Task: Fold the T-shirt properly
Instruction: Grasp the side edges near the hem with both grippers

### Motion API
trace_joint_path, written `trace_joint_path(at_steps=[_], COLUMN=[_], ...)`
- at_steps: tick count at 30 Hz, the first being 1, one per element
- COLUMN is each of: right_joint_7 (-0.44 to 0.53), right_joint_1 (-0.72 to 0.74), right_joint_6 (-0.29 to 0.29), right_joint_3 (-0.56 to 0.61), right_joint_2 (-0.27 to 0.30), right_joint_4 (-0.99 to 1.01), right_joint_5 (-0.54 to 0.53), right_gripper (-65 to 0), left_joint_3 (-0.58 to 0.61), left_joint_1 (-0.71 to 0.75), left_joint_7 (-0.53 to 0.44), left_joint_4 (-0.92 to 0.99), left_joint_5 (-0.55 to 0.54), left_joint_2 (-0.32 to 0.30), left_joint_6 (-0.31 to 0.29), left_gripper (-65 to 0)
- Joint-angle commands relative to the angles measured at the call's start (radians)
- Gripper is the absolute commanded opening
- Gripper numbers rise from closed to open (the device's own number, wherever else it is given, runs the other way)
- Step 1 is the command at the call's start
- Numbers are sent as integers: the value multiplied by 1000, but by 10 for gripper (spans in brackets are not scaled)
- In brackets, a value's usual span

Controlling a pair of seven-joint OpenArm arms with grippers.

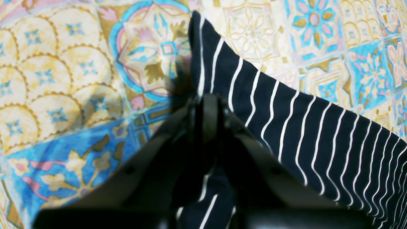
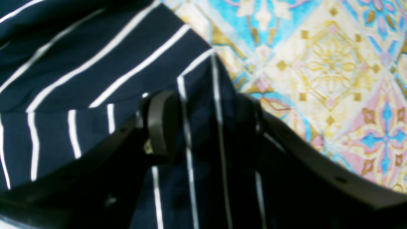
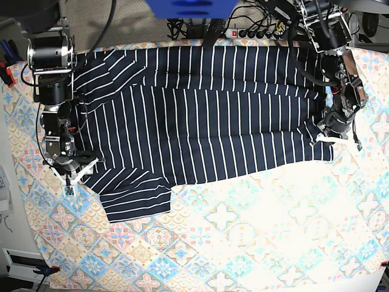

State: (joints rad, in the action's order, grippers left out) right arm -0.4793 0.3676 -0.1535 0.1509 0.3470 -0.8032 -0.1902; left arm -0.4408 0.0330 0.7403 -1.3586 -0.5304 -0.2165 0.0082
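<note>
The T-shirt (image 3: 213, 121), dark navy with thin white stripes, lies spread across the table, its upper part folded down over itself. A sleeve (image 3: 137, 198) sticks out at the front left. My left gripper (image 3: 333, 125) is at the shirt's right edge; in the left wrist view the left gripper (image 1: 208, 98) is shut on a pointed corner of the T-shirt (image 1: 318, 136). My right gripper (image 3: 73, 167) is at the shirt's left edge near the sleeve. In the right wrist view the right gripper (image 2: 206, 121) stands open, its fingers (image 2: 162, 124) apart with a fold of the T-shirt (image 2: 79, 63) lying between them.
A pastel floral-tile cloth (image 3: 255, 231) covers the whole table under the shirt. A power strip (image 3: 243, 31) with cables lies along the left edge. The arm bases stand at the back left and back right corners.
</note>
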Motion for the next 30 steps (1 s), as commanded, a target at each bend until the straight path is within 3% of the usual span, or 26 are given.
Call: trace_joint_path(at_steps=[1, 8, 13, 15, 17, 19, 22, 30], right_joint_7=[21, 126, 135, 132, 130, 129, 123, 75], right_joint_1=[28, 69, 74, 74, 72, 72, 71, -6], right_joint_6=[2, 2, -2, -53, -137, -205, -249, -257], right_joint_3=[-3, -1, 0, 0, 0, -3, -7, -10], right_joint_2=[14, 14, 13, 13, 13, 13, 13, 56], right_joint_4=[5, 176, 215, 215, 215, 215, 215, 20], right_joint_5=[-2, 1, 1, 1, 1, 1, -1, -2], right_gripper=[-365, -364, -365, -374, -440, -547, -650, -644], left_joint_3=[-3, -3, -3, -3, -3, -3, -3, -3], left_joint_1=[-12, -12, -12, -12, -12, -12, -12, -12], left_joint_7=[-15, -15, -15, -15, -15, -15, -15, -15], left_joint_4=[-18, -18, -18, -18, -18, -18, -18, -22], left_joint_5=[-7, -7, -7, -7, -7, -7, -7, -7], left_joint_2=[-14, -14, -14, -14, -14, -14, -14, -14], left_joint_6=[-4, -4, -4, -4, -4, -4, -4, -4], left_gripper=[-650, -650, -650, -650, -650, -650, -650, -650])
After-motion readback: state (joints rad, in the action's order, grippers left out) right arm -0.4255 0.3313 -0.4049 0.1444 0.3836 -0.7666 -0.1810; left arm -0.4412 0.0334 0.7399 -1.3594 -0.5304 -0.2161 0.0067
